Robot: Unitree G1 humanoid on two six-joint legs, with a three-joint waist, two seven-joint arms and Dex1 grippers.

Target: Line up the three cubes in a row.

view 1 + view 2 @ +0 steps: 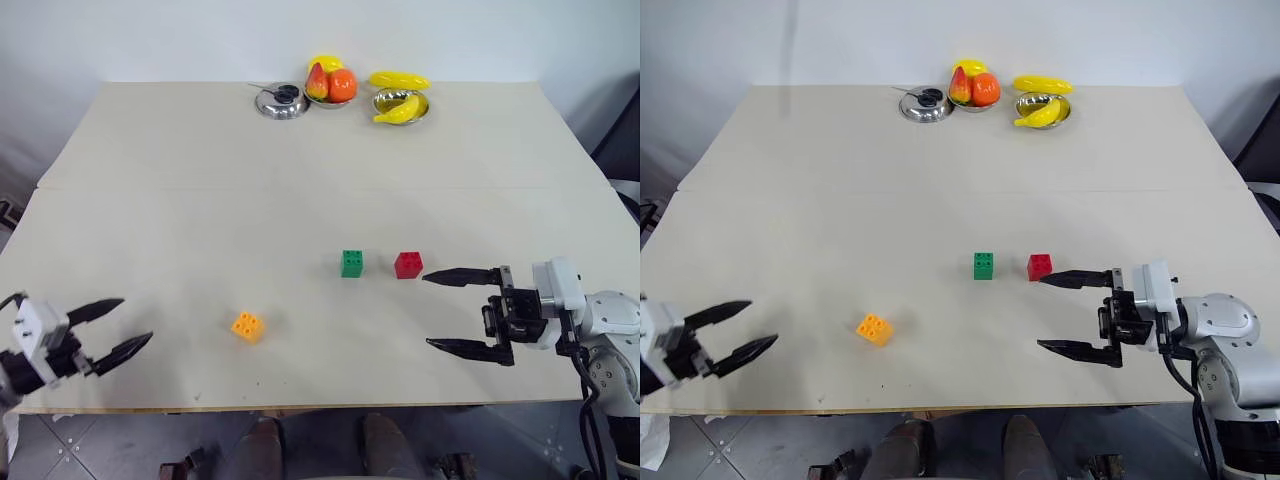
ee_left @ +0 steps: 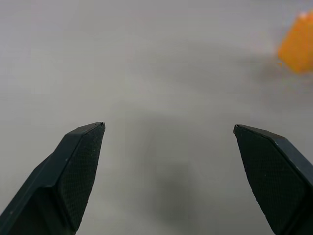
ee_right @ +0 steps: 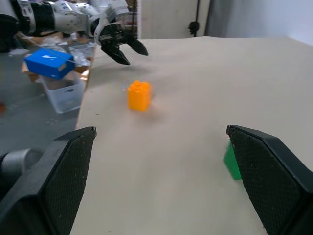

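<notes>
With the green cube (image 1: pixel 352 263) and red cube (image 1: pixel 408 264) already set side by side at centre frame, the orange-yellow cube (image 1: pixel 247 326) is left out of line at lower left, between the wide-open, empty left gripper (image 1: pixel 126 328) and right gripper (image 1: pixel 450 311).

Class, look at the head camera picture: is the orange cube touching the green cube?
No. The orange cube sits apart, well left of and nearer than the green cube, with bare table between them.

Beige table (image 1: pixel 200 200) against a plain white wall (image 1: pixel 150 35), grey tiled floor (image 1: pixel 120 445) below its near edge.
</notes>
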